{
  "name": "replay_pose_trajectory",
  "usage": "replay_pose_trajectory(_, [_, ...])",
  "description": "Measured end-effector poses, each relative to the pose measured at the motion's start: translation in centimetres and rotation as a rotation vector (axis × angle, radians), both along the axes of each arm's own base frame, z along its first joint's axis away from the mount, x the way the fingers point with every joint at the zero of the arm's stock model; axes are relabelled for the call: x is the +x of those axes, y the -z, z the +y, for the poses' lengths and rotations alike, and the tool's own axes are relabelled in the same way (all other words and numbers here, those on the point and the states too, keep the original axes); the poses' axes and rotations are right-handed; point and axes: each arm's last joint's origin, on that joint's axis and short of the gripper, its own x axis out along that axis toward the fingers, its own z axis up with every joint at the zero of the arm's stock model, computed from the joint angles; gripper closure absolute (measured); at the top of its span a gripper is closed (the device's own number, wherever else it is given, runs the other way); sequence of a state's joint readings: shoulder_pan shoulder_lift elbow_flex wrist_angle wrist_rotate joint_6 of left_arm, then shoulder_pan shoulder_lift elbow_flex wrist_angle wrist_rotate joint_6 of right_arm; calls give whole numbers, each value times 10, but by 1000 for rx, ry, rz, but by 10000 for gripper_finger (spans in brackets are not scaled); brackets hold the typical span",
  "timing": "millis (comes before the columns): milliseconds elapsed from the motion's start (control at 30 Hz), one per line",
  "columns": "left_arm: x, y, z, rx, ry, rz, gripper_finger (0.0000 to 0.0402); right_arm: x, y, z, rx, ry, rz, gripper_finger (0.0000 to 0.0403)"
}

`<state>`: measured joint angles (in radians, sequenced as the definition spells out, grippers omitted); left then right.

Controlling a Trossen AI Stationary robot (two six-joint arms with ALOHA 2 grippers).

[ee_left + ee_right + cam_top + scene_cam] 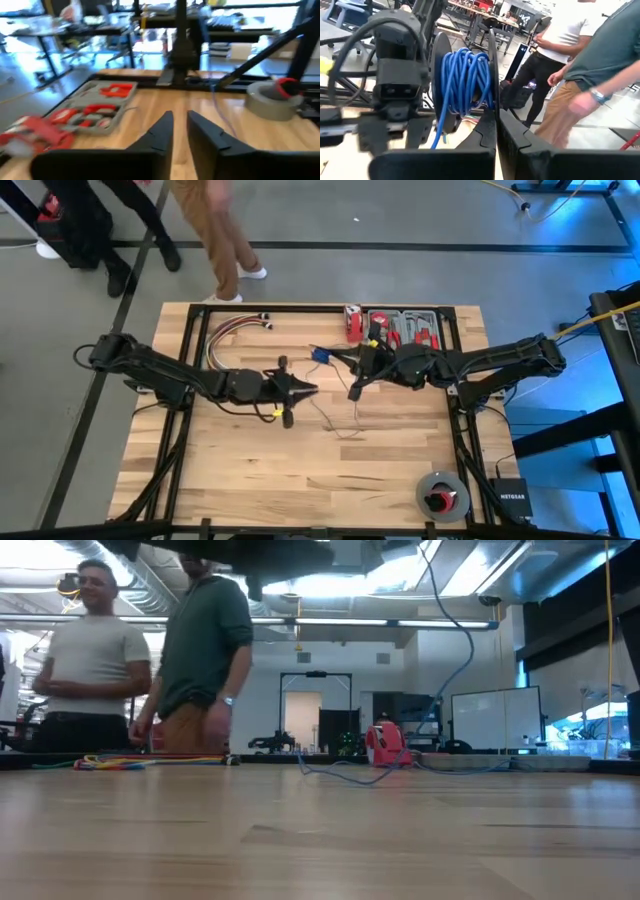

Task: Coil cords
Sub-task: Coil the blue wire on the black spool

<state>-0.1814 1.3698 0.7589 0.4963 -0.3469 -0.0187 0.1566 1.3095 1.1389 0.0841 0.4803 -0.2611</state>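
Nearest the front edge of the surface [300, 480], sits a grey tape roll [443, 495]. Farther in, trails loose across the bare wood as thin blue-violet cords [345, 423], just below both hands. At mid-surface, hovers as left hand [308, 390], fingers a narrow gap apart, gripping nothing visible. Just beside it, faces it as right hand [354, 390], fingers pressed together; cannot tell whether any cord lies between. Right before that hand, stands a spool [465, 80] wound with blue wire. Beyond, lies a tool tray [405, 328] and a red, yellow and white wire bundle [225, 340]. Past the far edge, stand two people [205, 640]
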Motion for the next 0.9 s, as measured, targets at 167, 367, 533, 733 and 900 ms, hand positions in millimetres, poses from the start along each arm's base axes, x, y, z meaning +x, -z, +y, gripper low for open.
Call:
replay_pose_trajectory(167, [18, 7, -2, 2, 16, -144, 290, 1, -1, 0, 3, -1, -15, 402])
replay_pose_trajectory(367, [43, 12, 5, -41, 86, -221, 250, 10, 5, 2, 6, -5, -29, 402])
replay_pose_trajectory(533, [62, 7, 3, -31, 134, -231, 247, 18, 13, 3, -3, -10, -8, 402])
replay_pose_trajectory(733, [63, 2, 2, -21, 139, -253, 255, 18, 13, 3, -5, -10, -7, 402])
replay_pose_trajectory(900, [63, 0, 2, -24, 144, -269, 268, 19, 13, 3, -4, -10, -15, 402])
